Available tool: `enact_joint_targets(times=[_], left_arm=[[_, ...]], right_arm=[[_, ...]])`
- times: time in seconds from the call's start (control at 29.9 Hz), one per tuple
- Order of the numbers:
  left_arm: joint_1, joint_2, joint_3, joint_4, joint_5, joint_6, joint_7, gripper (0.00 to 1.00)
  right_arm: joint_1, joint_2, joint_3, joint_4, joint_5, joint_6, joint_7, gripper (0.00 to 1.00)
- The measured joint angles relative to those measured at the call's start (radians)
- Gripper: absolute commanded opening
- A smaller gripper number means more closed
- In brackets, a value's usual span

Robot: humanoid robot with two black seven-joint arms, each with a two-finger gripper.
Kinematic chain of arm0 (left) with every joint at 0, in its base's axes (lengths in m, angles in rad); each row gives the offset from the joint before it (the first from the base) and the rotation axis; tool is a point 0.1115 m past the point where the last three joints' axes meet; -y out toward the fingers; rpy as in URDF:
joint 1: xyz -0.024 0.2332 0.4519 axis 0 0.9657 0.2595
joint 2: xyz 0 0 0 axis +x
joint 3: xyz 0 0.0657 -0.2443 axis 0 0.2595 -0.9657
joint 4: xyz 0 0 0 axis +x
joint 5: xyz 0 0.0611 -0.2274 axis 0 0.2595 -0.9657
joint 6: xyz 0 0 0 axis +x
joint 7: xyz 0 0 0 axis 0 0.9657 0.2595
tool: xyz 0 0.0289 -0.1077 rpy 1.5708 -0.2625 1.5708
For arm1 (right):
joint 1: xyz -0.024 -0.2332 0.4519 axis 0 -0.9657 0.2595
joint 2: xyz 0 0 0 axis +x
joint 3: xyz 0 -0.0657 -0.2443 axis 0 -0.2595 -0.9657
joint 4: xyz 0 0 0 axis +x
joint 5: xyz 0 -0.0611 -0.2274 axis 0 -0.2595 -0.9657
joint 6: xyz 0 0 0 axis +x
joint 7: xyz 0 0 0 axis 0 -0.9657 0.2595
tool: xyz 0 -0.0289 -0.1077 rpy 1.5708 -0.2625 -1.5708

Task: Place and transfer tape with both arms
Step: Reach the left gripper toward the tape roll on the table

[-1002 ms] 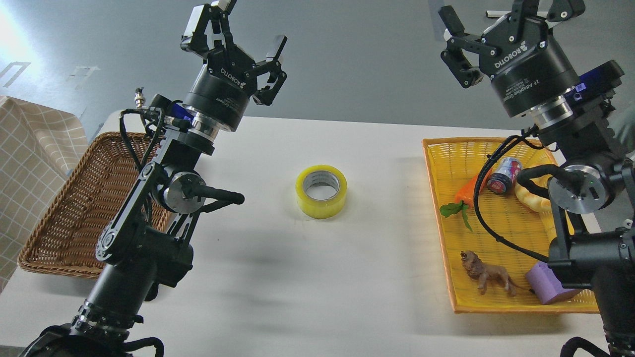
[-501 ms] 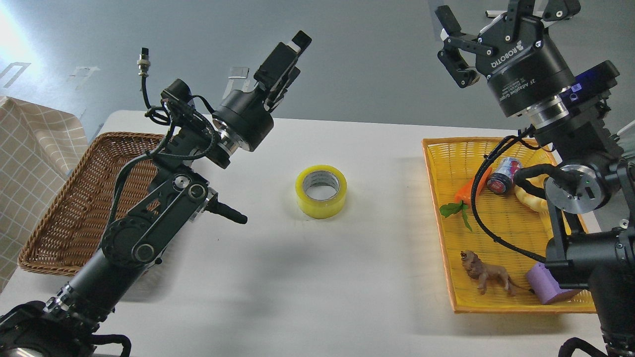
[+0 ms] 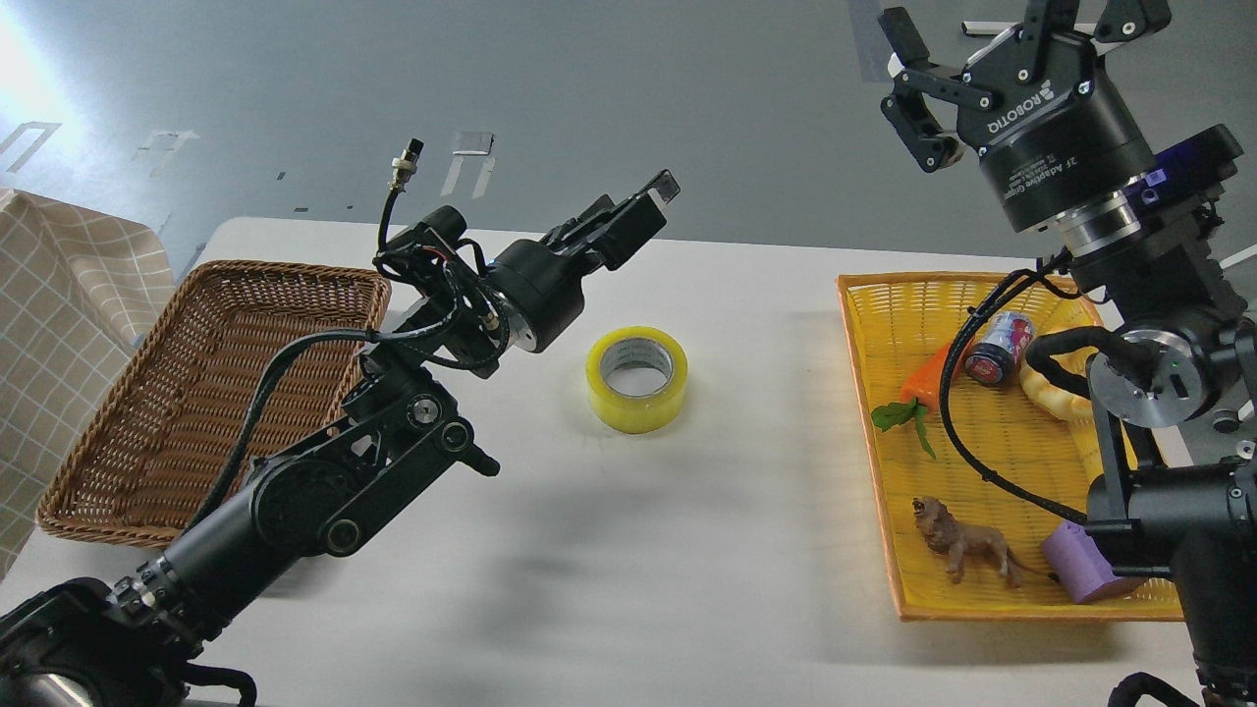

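brown basket (image 3: 147, 412): left side of tabletop (image 3: 628, 550), woven wicker, rectangular with sloped walls, nothing seen inside; left arm crosses in front of its near right corner
yellow basket (image 3: 889, 491): right side of tabletop, flat woven plastic tray, rectangular, orange rim
yellow basket contents: carrot toy (image 3: 921, 385) with green leaves at far left; can (image 3: 999, 346) lying tilted just right of carrot; bread toy (image 3: 1046, 395), curved, yellowish, partly behind right arm; lion figure (image 3: 967, 548), brown, standing near the front; purple block (image 3: 1080, 571) at near right, partly hidden by arm
tape (image 3: 636, 379): middle of tabletop, between the two baskets, lying flat, hole up; translucent yellow ring, grey-white core; touched by nothing
tabletop: plain white, smooth, rounded far-left corner
cloth (image 3: 59, 324): far left edge, beige with white grid
floor: grey, beyond tabletop, some pale tape marks
left pincer (image 3: 648, 201): black, seen side-on, pointing right and far, above the tabletop's far edge, up-left of tape and apart from it; fingers overlap in view, so cannot tell if spread or pressed together; holds nothing visible
left arm: black links, silver joints, loose cables, comes from near left
right pincer (image 3: 1021, 29): black, ROBOTIQ print, raised at top right above far end of yellow basket; fingers (image 3: 911, 69) spread wide, tips partly cut off by top edge; empty
right arm: black, silver joint disc, cable looping over yellow basket
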Motion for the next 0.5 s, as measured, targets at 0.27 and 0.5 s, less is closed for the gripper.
enact_joint_targets(times=[0.27, 0.5], left_arm=[[-0.071, 0.012, 0.115, 0.228, 0.204, 0.038, -0.055, 0.98], [-0.104, 0.064, 0.245, 0.286, 0.317, 0.061, -0.075, 0.98]], right_arm=[[-0.019, -0.004, 0.007, -0.002, -0.001, 0.0, 0.0, 1.0], [-0.02, -0.012, 0.007, 0.003, -0.001, 0.0, 0.0, 1.0]])
